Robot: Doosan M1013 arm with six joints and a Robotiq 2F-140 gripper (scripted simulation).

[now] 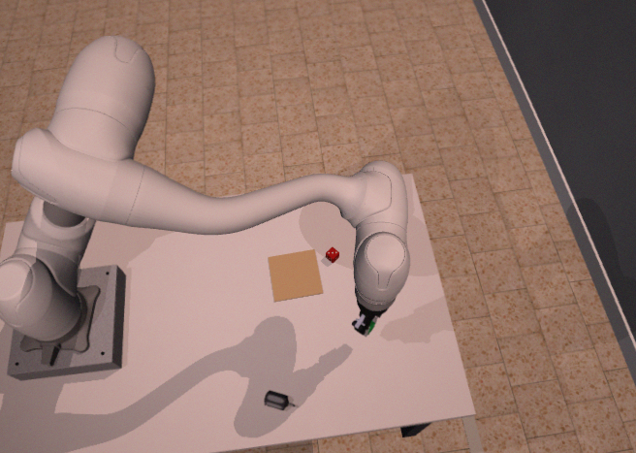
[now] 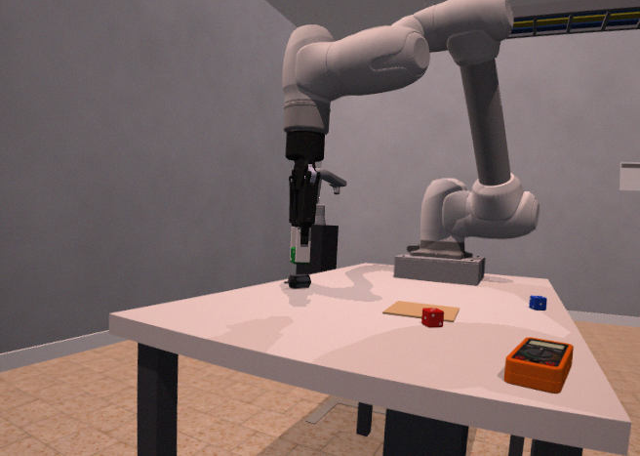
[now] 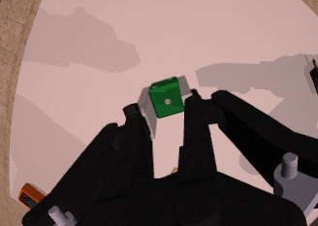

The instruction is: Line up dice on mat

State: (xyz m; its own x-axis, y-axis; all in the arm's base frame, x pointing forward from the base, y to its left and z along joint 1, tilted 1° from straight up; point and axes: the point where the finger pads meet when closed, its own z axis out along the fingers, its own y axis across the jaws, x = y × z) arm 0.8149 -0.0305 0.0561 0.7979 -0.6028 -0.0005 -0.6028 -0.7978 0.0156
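My gripper [image 1: 364, 325] [image 2: 300, 249] [image 3: 167, 93] is shut on the green die [image 1: 371, 327] [image 2: 293, 255] [image 3: 168, 102] and holds it well above the table, beyond the mat on the side away from the base. The green die shows one pip towards the wrist camera. The tan mat [image 1: 295, 275] [image 2: 405, 310] bears no die. The red die [image 1: 332, 254] [image 2: 432, 317] sits on the table just beside the mat. The blue die [image 2: 538, 303] sits near the table's right edge in the exterior view; the arm hides it in the top view.
A dark cylindrical object with a thin tip [image 1: 276, 400] [image 2: 299, 280] lies on the table [image 1: 205, 294] [image 2: 248, 321]. An orange multimeter [image 2: 539, 364] [image 3: 30, 197] lies near a table corner. The robot's grey base block [image 1: 115, 325] [image 2: 439, 269] stands at the other end.
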